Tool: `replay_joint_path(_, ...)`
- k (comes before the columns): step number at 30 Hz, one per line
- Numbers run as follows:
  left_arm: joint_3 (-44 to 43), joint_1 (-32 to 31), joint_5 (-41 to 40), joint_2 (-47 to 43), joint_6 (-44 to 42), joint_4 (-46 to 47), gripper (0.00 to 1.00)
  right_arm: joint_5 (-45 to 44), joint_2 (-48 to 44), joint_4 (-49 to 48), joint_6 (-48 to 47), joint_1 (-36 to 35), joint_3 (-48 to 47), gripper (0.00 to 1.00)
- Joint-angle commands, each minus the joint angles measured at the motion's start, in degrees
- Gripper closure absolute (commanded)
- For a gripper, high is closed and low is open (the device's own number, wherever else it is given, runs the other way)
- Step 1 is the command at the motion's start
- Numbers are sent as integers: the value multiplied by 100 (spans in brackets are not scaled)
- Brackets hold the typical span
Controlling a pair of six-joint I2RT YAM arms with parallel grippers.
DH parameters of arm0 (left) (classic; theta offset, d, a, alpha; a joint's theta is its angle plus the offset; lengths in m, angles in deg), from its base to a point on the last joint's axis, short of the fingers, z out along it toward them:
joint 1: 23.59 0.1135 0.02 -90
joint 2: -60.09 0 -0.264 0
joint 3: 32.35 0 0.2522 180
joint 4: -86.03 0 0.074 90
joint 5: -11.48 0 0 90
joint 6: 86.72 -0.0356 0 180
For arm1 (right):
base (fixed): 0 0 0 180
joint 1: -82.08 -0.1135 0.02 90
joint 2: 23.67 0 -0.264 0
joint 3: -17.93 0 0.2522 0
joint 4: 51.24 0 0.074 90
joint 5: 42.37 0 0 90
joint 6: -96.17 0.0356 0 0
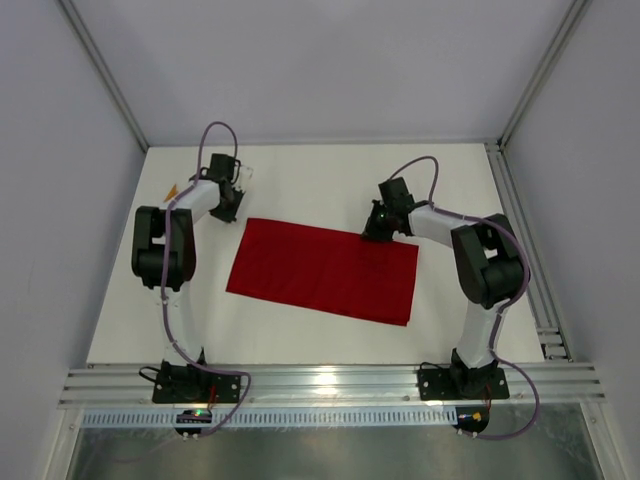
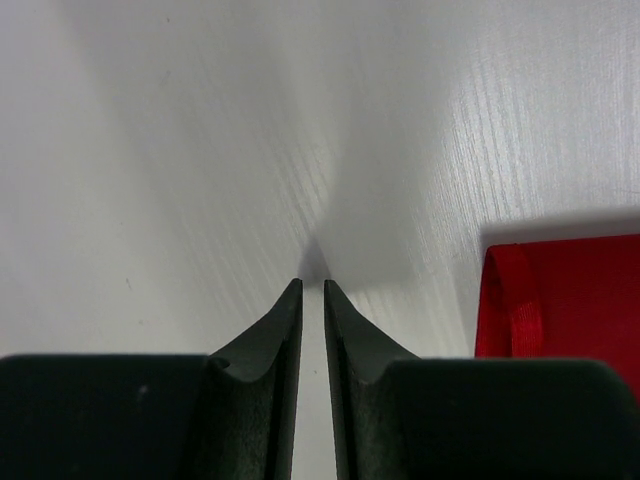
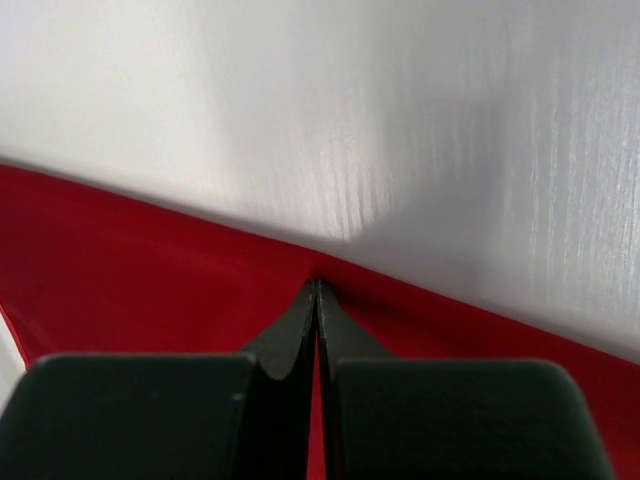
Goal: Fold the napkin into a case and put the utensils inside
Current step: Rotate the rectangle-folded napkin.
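Observation:
The red napkin (image 1: pixel 320 270) lies flat on the white table as a long folded rectangle. My right gripper (image 1: pixel 378 232) sits at its far edge, towards the right. In the right wrist view the fingertips (image 3: pixel 318 282) are shut together on that edge of the napkin (image 3: pixel 150 300), which peaks slightly at the tips. My left gripper (image 1: pixel 228 210) is on bare table just beyond the napkin's far left corner. Its jaws (image 2: pixel 311 283) stand a narrow slit apart with nothing between them, and the hemmed napkin corner (image 2: pixel 580 300) lies to their right. A small orange tip (image 1: pixel 170 190), perhaps a utensil, peeks out beside the left arm.
Grey walls with metal corner posts close in the table at the back and both sides. A metal rail (image 1: pixel 330 385) runs along the near edge by the arm bases. White table (image 1: pixel 320 185) stretches beyond the napkin.

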Motion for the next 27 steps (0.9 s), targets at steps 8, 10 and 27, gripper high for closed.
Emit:
replay_joint_path(8,311,-921,253,-1234,-493,-127,82,-111,-1011,282,-298,-245,-358,97)
replay_joint_path(10,399,-1135,165,-989,-628,-39,82,-84,-1187,212,-236,-254,-121,97)
replay_joint_path(27,-708,-943,-652,769,-478,67,85,100,-1003,-254,-438,994,1453,97)
